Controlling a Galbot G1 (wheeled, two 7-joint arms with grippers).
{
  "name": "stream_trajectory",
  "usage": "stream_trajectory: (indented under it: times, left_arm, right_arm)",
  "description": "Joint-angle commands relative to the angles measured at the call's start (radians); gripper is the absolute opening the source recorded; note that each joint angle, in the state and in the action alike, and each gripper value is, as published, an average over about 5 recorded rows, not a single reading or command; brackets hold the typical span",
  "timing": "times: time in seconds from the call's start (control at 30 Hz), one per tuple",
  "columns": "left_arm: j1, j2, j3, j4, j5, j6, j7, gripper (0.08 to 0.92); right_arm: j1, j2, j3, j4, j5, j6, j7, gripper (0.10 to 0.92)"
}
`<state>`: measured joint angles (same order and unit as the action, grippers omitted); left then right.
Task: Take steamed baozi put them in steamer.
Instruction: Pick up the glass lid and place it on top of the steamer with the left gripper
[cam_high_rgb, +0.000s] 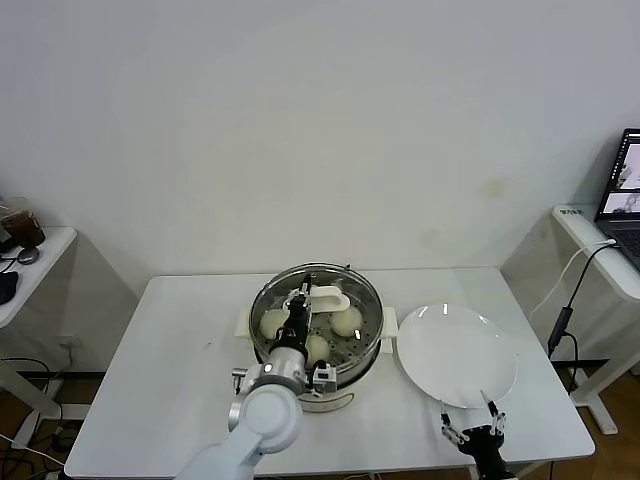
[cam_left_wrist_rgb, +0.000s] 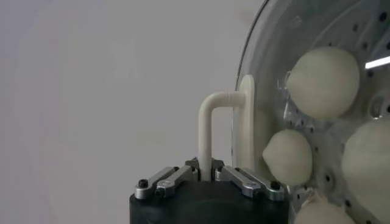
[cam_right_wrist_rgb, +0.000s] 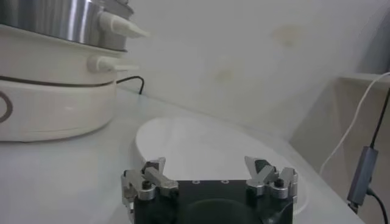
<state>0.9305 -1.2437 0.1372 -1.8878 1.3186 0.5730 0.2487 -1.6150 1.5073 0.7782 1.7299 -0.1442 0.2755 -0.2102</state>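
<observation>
The steamer (cam_high_rgb: 340, 398), a shiny steel pot on a cream base, stands mid-table. A round glass lid (cam_high_rgb: 366, 300) covers its mouth; I cannot tell whether it rests on the rim or hangs just above. My left gripper (cam_high_rgb: 298, 306) is shut on the lid's white handle (cam_high_rgb: 329, 298); in the left wrist view that gripper (cam_left_wrist_rgb: 206, 173) pinches the handle (cam_left_wrist_rgb: 207, 128). Several steamed baozi (cam_high_rgb: 347, 321) lie on the perforated tray under the glass, and show through it as baozi (cam_left_wrist_rgb: 323, 82). My right gripper (cam_high_rgb: 471, 422) stands open and holds nothing near the table's front right edge.
A flat white plate (cam_high_rgb: 457, 355) lies right of the steamer, just beyond the right gripper (cam_right_wrist_rgb: 210, 176); the plate (cam_right_wrist_rgb: 201, 143) holds nothing. Side tables stand at far left and far right, the right one with a laptop (cam_high_rgb: 623, 190) and hanging cables.
</observation>
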Motion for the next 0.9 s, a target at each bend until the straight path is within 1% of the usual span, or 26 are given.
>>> stream_trajectory:
  times: [0.03,0.47,0.67,0.77,0.9]
  left_arm:
    - [-0.002,-0.016,0.006,0.032,0.018,-0.004,-0.015,0.176]
    - [0.003,-0.009,0.001,0.039,0.004,-0.009,-0.012,0.176]
    - [0.028,-0.008,-0.018,0.014,-0.019,-0.018,-0.03,0.178]
    - [0.076,0.016,-0.033,-0.041,-0.074,-0.034,-0.065,0.221]
    - [0.182,0.041,-0.059,-0.156,-0.187,-0.076,-0.134,0.344]
  right_arm:
    - [-0.001,0.001,-0.001,-0.003,-0.002,-0.001,0.0,0.823]
    - [-0.005,0.004,-0.004,-0.003,-0.006,0.0,0.0,0.823]
    - [-0.01,0.004,-0.005,0.004,-0.007,0.0,-0.001,0.823]
    - [-0.012,0.005,-0.005,0.008,-0.007,0.001,-0.001,0.823]
    - [-0.016,0.008,-0.005,0.01,-0.01,0.002,-0.002,0.823]
